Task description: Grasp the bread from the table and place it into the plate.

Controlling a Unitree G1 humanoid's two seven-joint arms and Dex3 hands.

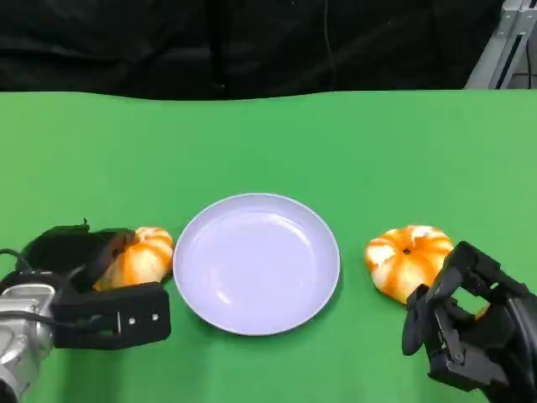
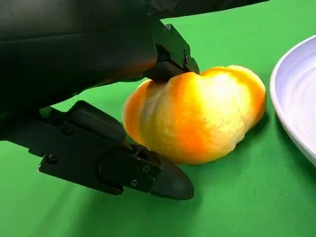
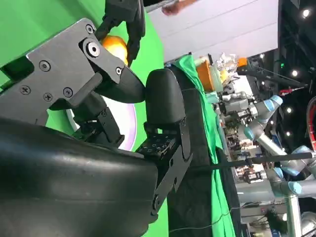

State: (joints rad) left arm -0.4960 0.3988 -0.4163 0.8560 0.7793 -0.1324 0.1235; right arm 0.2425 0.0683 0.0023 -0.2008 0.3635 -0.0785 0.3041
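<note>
**Two hands at the bread, plate bare between them**

Lower left of the head view: the left hand (image 1: 96,290) reaches around an orange, lobed bread roll (image 1: 141,257), fingers (image 2: 123,170) still wide open, the roll lying on the green table (image 1: 268,143) just beside the round pale lavender plate (image 1: 257,262). Lower right: the right hand (image 1: 466,327) reaches to a second orange bread roll (image 1: 409,259); the hand is empty. Open green cloth lies beyond the plate, ending at a black backdrop (image 1: 252,42).
</note>
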